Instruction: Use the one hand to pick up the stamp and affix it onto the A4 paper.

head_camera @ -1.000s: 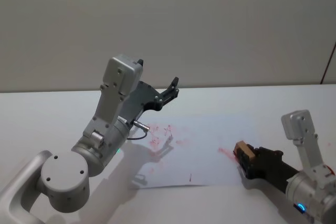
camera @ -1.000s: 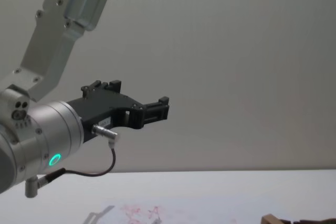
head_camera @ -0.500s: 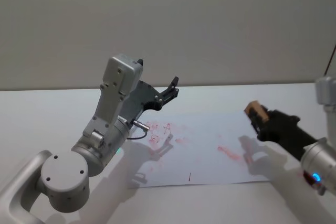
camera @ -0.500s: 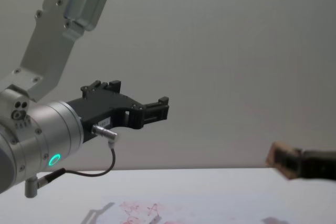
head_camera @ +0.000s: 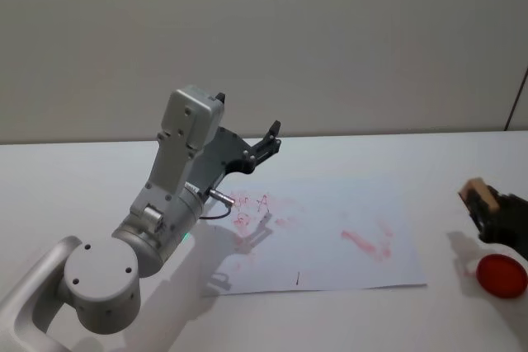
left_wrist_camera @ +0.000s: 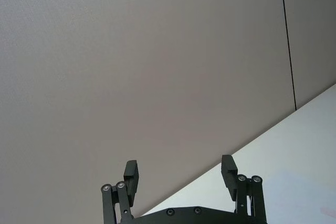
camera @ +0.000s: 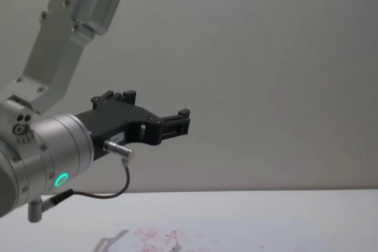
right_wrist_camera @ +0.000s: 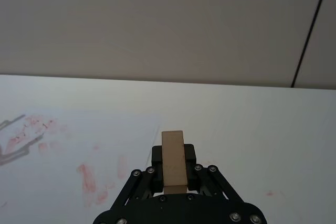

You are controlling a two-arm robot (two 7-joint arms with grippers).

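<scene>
The stamp (head_camera: 478,195) is a small tan block held in my right gripper (head_camera: 483,204), which is shut on it at the table's right side, beyond the right edge of the A4 paper (head_camera: 330,245). In the right wrist view the stamp (right_wrist_camera: 172,159) stands upright between the black fingers. The paper (right_wrist_camera: 68,150) is a white sheet with red stamped marks at its left and centre. My left gripper (head_camera: 271,139) is raised above the paper's far left corner, open with nothing in it; the left wrist view shows that gripper (left_wrist_camera: 180,172) against the wall.
A round red ink pad (head_camera: 502,275) lies on the white table (head_camera: 74,179) just below my right gripper. The left arm's grey body (head_camera: 157,228) stands over the paper's left side and casts a shadow on it. A plain wall is behind.
My right gripper lifted the stamp off the paper, leaving a red mark, then carried it right, off the sheet. The red ink pad has come into view. The left arm has not moved.
</scene>
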